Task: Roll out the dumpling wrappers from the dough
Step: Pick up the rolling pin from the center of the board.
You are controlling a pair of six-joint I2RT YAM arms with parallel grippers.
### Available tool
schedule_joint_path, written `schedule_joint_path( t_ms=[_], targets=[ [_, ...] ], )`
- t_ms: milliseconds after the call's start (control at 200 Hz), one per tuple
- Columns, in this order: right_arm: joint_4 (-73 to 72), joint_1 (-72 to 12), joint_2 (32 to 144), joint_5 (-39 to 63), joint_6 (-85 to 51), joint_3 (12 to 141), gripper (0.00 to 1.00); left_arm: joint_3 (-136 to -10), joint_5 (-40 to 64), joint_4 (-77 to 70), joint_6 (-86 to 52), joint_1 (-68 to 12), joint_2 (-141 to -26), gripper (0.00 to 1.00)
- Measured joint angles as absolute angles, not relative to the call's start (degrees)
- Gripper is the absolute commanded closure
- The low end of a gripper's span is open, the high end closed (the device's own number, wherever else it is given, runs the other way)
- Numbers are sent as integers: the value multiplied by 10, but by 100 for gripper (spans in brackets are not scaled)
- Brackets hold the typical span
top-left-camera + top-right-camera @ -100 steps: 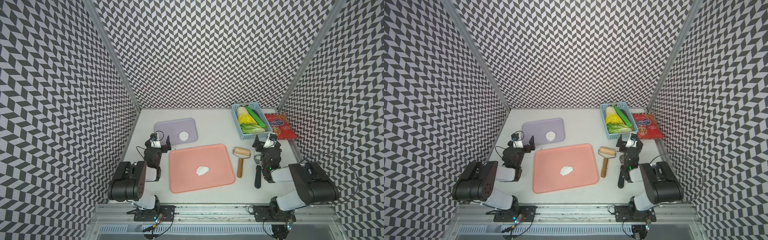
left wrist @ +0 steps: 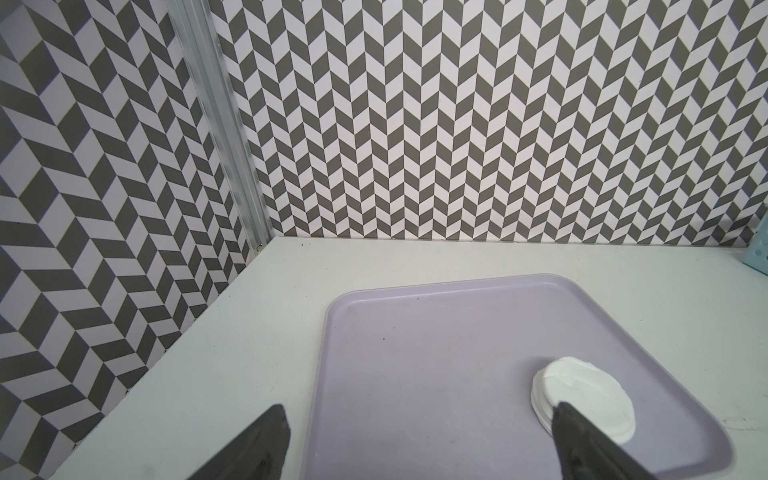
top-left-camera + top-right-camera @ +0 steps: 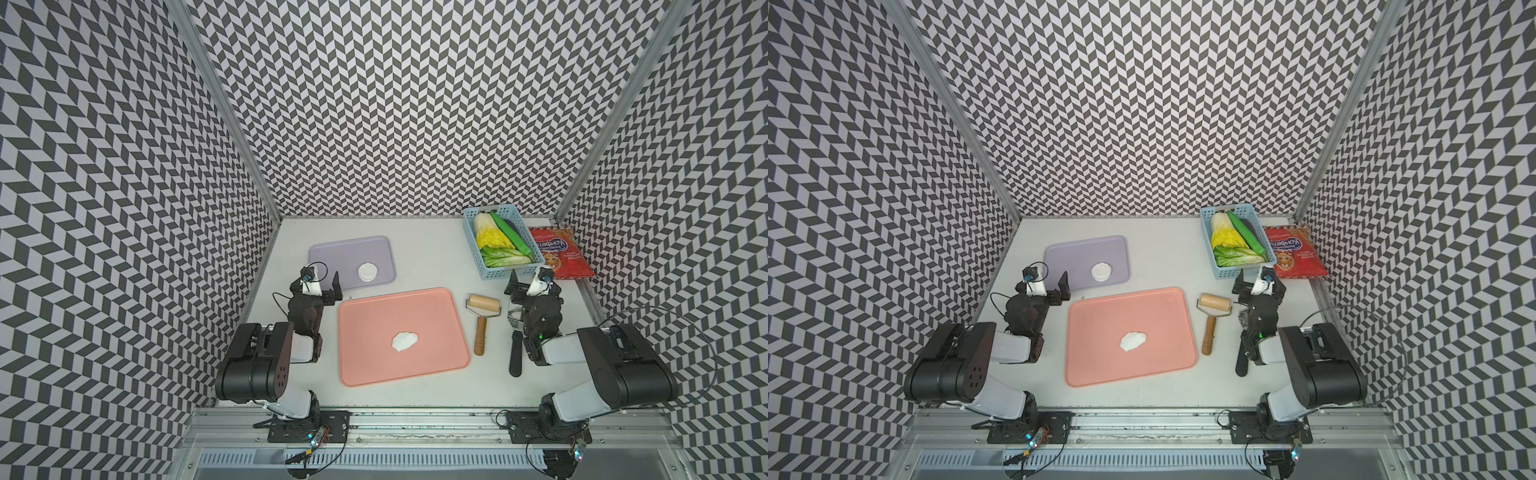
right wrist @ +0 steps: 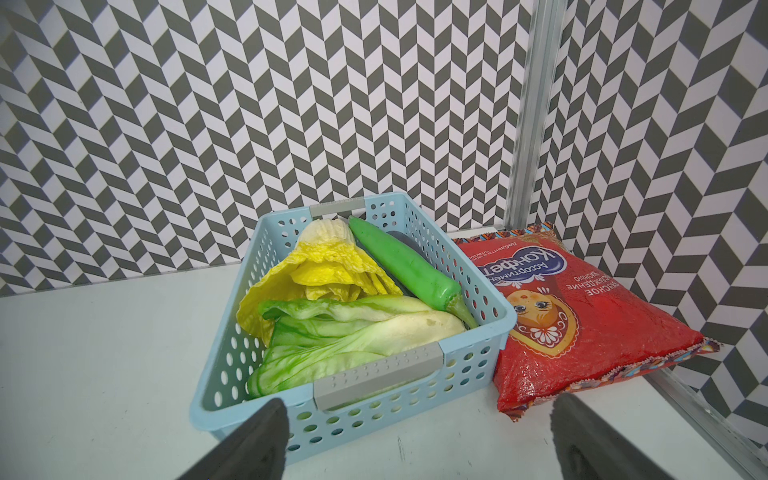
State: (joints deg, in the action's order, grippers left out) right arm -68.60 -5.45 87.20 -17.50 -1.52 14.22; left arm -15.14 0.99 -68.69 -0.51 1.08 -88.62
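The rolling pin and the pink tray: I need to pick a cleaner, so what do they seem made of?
The rolling pin looks like bare light wood: matte tan roller and handle, joined by a thin grey frame, probably metal. The pink tray seems moulded plastic: even salmon colour, smooth low-sheen surface, rounded raised rim; coated metal cannot be ruled out.

Open from above over dough (image 3: 404, 341) on pink tray (image 3: 374, 324). Narrow along right rim, with wooden roller (image 3: 482, 322) just beside. Blocked at far right corner by blue basket (image 3: 498, 272), red bag (image 3: 561, 253). Bare table (image 3: 428, 257) between purple tray (image 3: 345, 257) and basket.
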Motion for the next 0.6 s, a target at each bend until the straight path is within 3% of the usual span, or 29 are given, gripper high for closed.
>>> schedule_joint_path(
  t_ms=[165, 396, 601],
  targets=[
    [-663, -55, 867, -174, -15, 152, 0, -200, -4, -600, -8, 10, -877, 0],
    [-429, -54, 803, -170, -61, 326, 0, -326, -7, -457, -48, 18, -834, 0],
    [-272, -15, 777, -70, -201, 443, 0, -395, 12, -342, -248, 50, -811, 0]
  ],
)
